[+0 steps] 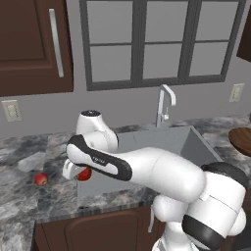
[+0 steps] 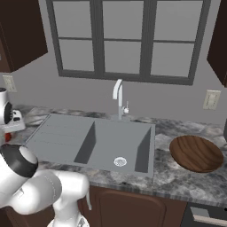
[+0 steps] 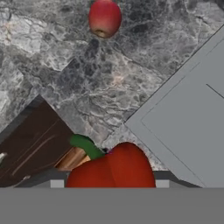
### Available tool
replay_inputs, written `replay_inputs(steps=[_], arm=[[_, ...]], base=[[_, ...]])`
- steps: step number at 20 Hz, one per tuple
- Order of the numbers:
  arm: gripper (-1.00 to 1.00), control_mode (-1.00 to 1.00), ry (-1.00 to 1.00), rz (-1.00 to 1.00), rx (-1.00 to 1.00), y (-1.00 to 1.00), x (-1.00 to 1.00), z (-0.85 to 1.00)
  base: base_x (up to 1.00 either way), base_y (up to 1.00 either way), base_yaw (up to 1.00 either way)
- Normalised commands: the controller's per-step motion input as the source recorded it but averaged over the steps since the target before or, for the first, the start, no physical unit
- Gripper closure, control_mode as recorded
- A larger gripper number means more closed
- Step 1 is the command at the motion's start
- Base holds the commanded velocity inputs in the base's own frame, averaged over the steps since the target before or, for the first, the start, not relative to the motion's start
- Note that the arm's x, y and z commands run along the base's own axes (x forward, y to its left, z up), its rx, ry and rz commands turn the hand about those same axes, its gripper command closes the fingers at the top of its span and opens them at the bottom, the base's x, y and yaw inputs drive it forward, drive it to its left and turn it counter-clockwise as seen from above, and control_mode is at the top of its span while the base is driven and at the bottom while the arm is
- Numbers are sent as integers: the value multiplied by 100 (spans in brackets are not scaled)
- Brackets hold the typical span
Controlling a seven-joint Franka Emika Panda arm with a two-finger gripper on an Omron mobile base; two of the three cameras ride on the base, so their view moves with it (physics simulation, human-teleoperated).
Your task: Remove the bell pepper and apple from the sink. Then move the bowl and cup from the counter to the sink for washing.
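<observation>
Hand view: bell pepper (image 3: 111, 168) sitting between the fingers.
Gripper (image 1: 81, 173) is pinching it above the counter (image 1: 29, 196), apple (image 1: 41, 179) lying nearby.

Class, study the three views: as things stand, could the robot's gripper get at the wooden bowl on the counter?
Probably not yet. The gripper holds the bell pepper over the counter left of the sink, while the bowl lies right of it. Nothing blocks the path.
</observation>
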Motion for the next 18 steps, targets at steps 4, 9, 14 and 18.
replay_inputs(steps=[4,9,14,18], arm=[[100,-100,7,9,8,32,12,-18],[100,-100,0,6,2,34,10,-21],[100,-100,0,3,0,34,20,-17],[100,-100,0,0,0,30,28,-15]], base=[[0,0,0],[0,0,0],[0,0,0],[0,0,0]])
